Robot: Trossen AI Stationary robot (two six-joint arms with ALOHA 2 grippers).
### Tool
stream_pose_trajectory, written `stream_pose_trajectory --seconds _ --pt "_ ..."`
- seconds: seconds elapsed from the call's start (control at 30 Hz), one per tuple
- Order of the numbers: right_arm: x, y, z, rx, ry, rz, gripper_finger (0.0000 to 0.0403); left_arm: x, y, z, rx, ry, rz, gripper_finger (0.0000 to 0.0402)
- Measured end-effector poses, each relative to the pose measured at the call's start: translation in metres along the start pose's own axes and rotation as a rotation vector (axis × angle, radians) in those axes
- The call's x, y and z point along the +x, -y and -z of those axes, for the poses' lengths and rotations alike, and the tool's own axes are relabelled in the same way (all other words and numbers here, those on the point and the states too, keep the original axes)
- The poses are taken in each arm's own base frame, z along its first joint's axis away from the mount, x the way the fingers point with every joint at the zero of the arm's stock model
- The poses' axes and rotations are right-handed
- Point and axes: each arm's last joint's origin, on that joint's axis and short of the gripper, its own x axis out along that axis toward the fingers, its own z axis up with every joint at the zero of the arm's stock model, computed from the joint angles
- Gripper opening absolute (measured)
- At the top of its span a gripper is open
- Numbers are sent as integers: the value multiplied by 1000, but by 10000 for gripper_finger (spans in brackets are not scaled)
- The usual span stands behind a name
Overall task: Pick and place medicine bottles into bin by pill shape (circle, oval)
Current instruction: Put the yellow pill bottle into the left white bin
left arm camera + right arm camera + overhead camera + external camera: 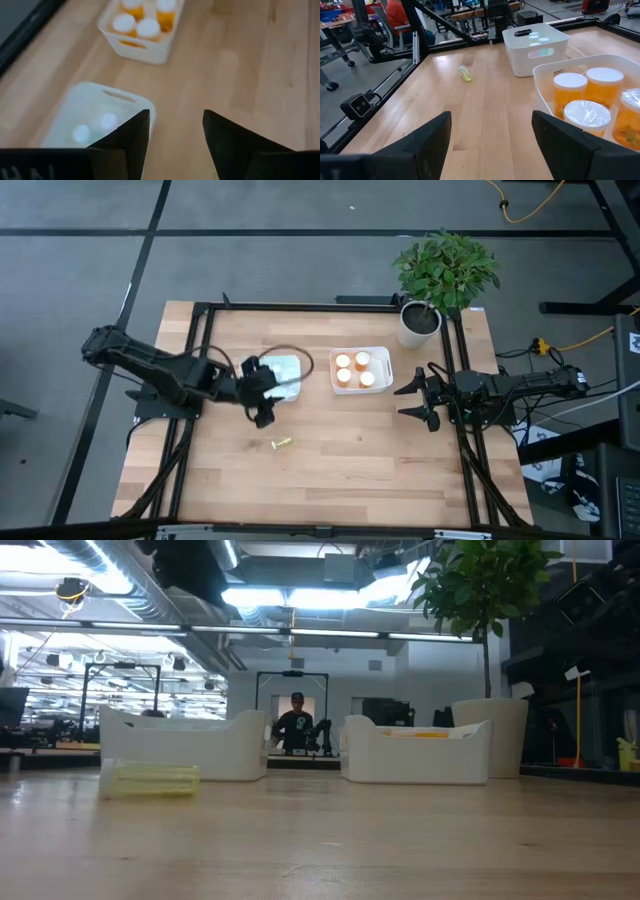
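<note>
Left gripper released, empty, hovering beside left bin. I see last loose bottle lying on table near side of it, long axis left-right. Left arm nearer; right gripper waits open, far right.

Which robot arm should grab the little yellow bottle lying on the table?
Probably the left. Its open pincer hangs by the left bin, not far from the yellow bottle lying on its side. The right pincer, also open, waits near the table's right edge, farther away.
</note>
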Motion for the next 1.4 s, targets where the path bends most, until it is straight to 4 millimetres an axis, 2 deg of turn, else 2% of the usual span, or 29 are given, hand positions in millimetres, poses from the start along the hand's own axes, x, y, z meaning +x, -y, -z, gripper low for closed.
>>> stream_pose_trajectory --seconds 0.2,0.37,0.47,0.57,0.77,0.93,1.17,1.27,1.4 --pt "0 0 0 0 0 0 279 22 45 21 -53 -62 47 177" --pt "0 0 0 0 0 0 279 37 87 33 -71 19 85 177" --pt "0 0 0 0 0 0 279 42 109 40 -54 9 84 177" --pt "0 0 0 0 0 0 279 50 124 59 -96 -46 64 177" --pt "0 0 0 0 0 0 279 51 133 93 -193 -147 -25 177" --pt "0 0 0 0 0 0 279 42 133 107 -154 -190 -78 177" --pt "0 0 0 0 0 0 279 34 135 119 -245 -237 -87 179" --pt "0 0 0 0 0 0 279 36 132 126 -295 -302 -94 193" --pt "0 0 0 0 0 0 279 41 126 135 -310 -344 -112 232"
